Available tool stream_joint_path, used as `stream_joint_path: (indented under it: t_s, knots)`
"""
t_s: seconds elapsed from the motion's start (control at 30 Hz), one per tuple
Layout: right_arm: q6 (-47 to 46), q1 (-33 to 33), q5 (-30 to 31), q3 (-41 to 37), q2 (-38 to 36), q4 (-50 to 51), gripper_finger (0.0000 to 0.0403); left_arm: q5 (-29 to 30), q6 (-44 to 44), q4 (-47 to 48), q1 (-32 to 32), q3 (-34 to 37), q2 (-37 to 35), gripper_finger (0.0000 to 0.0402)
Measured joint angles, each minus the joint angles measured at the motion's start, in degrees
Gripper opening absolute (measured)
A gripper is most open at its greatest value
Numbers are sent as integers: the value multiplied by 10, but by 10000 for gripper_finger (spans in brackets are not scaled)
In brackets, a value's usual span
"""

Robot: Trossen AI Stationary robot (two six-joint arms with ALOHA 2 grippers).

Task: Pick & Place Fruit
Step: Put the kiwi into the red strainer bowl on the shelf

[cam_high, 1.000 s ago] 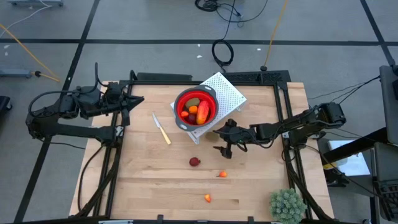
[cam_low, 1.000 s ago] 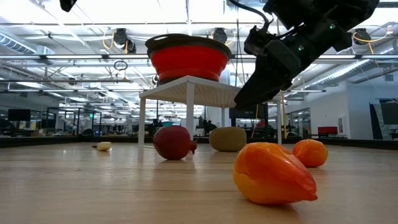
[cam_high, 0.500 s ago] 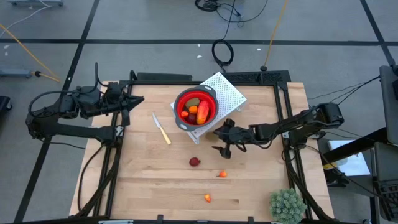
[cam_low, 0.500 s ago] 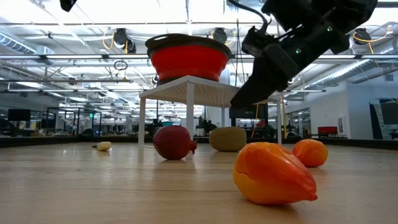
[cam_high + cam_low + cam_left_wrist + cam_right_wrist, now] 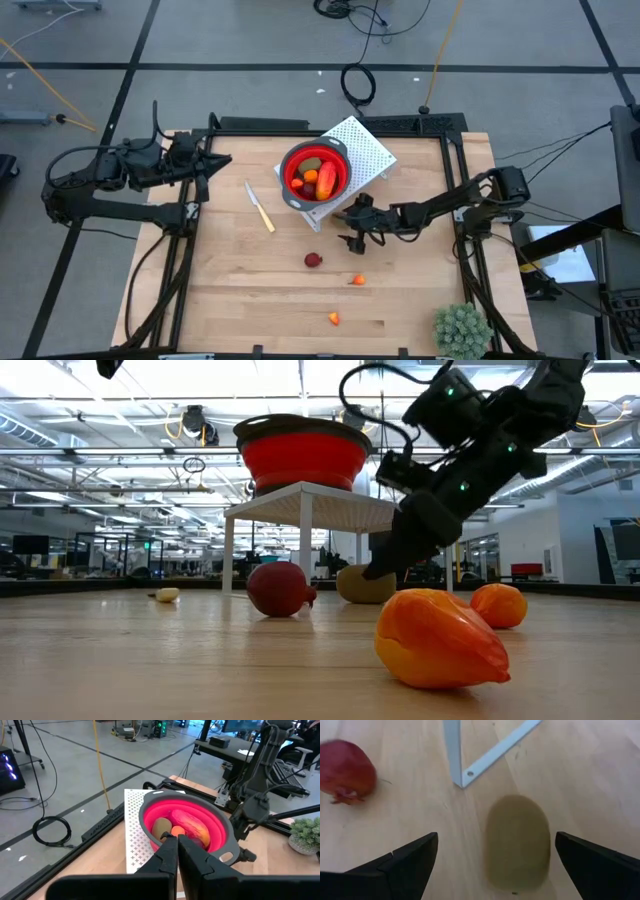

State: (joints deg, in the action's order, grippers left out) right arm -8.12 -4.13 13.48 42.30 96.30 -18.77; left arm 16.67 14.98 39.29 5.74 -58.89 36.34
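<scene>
I'm seeing a matt pale wooden table, a glossy red plastic-looking bowl, and a white perforated metal-looking stand.

Count on the bench, loose fruit: one dark red ball, two small orange pieces, one olive-brown oval. One red bowl on one white perforated stand; inside the bowl at least four pieces show, an exact count cannot be made. Also one cream-handled knife, one spiky green plant ball, two arms.
</scene>
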Motion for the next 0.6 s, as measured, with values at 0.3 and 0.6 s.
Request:
stream_joint_path:
  t_s: [0.3,0.6]
  knots:
    - [-2,0,0,0,16,-17,393,0,2,0,0,0,0,9]
    - [-23,0,0,0,16,-5,393,0,2,0,0,0,0,2]
